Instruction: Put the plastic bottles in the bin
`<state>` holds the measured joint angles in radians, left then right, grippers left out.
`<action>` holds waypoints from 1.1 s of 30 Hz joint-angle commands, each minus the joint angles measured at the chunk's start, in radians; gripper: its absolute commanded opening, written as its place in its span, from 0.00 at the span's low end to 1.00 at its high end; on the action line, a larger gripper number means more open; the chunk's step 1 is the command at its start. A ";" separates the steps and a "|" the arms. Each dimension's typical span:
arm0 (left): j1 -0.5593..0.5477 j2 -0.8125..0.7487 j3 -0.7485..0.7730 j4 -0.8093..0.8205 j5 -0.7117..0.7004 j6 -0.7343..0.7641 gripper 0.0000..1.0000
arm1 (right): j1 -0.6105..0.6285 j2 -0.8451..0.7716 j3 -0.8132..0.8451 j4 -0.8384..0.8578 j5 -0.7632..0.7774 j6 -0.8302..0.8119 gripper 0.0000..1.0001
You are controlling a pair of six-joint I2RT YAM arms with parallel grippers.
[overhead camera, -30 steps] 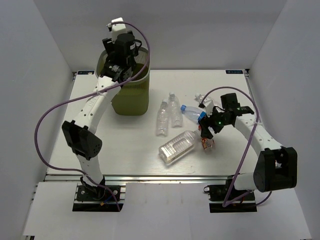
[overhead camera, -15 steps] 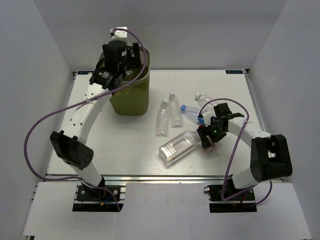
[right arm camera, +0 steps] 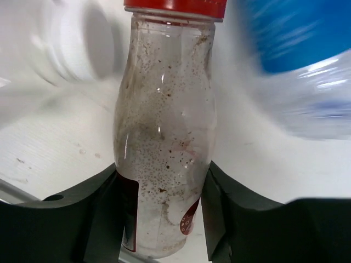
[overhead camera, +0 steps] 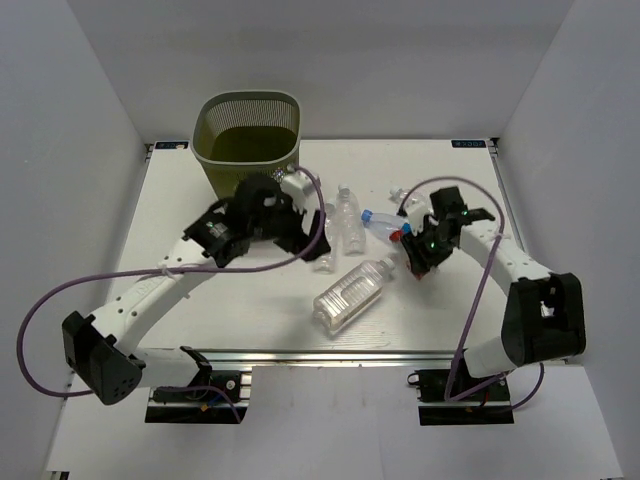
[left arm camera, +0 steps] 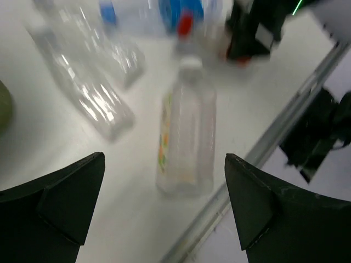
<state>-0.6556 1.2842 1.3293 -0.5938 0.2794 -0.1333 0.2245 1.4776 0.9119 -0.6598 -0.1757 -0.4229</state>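
The olive-green mesh bin (overhead camera: 248, 130) stands at the back left. Several clear plastic bottles lie mid-table. A big square ribbed one (overhead camera: 350, 292) (left arm camera: 186, 137) is nearest. Two slim ones (overhead camera: 349, 218) (left arm camera: 90, 90) lie beside my left arm. A blue-capped one (overhead camera: 378, 224) and another (overhead camera: 405, 195) lie further right. My left gripper (overhead camera: 303, 228) (left arm camera: 164, 164) hangs open above the slim bottles with nothing between its fingers. My right gripper (overhead camera: 415, 252) (right arm camera: 162, 197) is shut on a red-capped, red-labelled bottle (right arm camera: 164, 126), with both pads pressed against its sides.
The table's metal front rail (left arm camera: 258, 159) runs just beyond the square bottle's base. My left arm's purple cable (overhead camera: 60, 300) loops out over the table's left side. White walls close in the back and both sides.
My left arm has swung from over the bin down to mid-table, and its gripper has opened. My right gripper has closed on the red-labelled bottle. The square bottle has shifted slightly.
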 commanded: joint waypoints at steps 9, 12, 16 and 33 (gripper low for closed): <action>-0.114 0.000 -0.389 0.173 -0.272 -0.204 0.99 | 0.039 0.120 0.988 -0.063 -0.330 -0.015 0.19; -0.125 -0.009 -0.490 0.273 -0.289 -0.253 0.99 | 0.088 0.240 1.150 -0.002 -0.482 0.070 0.21; -0.144 -0.033 -0.542 0.325 -0.307 -0.314 0.99 | 0.160 0.342 1.233 0.330 -0.666 0.225 0.22; -0.217 0.039 -0.477 0.284 -0.440 -0.342 0.99 | 0.387 0.676 1.320 0.910 -0.582 0.547 0.90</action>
<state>-0.8600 1.3048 0.7990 -0.3141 -0.0986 -0.4683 0.6010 2.1586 2.1952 0.1646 -0.8101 0.1089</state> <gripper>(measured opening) 0.994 0.834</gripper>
